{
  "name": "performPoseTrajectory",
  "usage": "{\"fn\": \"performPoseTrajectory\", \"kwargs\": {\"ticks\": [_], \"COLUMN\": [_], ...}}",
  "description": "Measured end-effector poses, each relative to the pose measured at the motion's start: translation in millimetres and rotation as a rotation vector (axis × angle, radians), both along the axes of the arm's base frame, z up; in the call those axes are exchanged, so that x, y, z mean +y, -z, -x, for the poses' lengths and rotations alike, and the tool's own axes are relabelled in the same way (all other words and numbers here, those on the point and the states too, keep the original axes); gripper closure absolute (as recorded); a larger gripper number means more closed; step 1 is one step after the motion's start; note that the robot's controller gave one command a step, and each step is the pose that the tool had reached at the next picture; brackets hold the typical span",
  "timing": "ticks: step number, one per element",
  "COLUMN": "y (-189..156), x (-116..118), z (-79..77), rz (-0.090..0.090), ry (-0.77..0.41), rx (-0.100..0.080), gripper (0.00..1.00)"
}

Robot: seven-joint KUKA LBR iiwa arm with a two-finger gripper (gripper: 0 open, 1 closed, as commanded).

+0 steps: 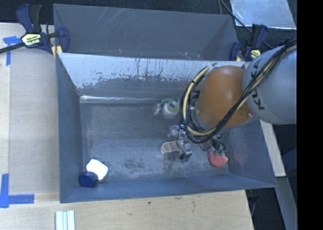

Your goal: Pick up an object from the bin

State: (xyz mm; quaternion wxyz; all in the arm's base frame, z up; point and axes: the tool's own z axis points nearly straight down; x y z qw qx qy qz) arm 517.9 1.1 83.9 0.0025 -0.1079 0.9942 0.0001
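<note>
Reaching in from the right side, the arm with its orange cover has its jaws low on the floor of the grey bin, a little right of the middle. The jaws are at a small pale pinkish piece, which lies flat there and sticks out to their left. It seems to touch them, but whether they are released or clenched on it I cannot tell.

I count five loose things, one of each kind:
- the pinkish piece at the jaws
- one red round thing like a strawberry, just right of the jaws
- one pale greenish-white thing, near the back wall
- one white lump in the front left corner
- one small blue piece, touching the white lump
</note>
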Motion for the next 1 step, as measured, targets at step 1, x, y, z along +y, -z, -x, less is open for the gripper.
{"fn": "performPoseTrajectory", "kwargs": {"ticks": [1], "y": [-122.8], "x": [-13.0], "z": [23.3], "rz": [0.0], "ry": [0.012], "rx": [-0.003], "gripper": [1.0]}}
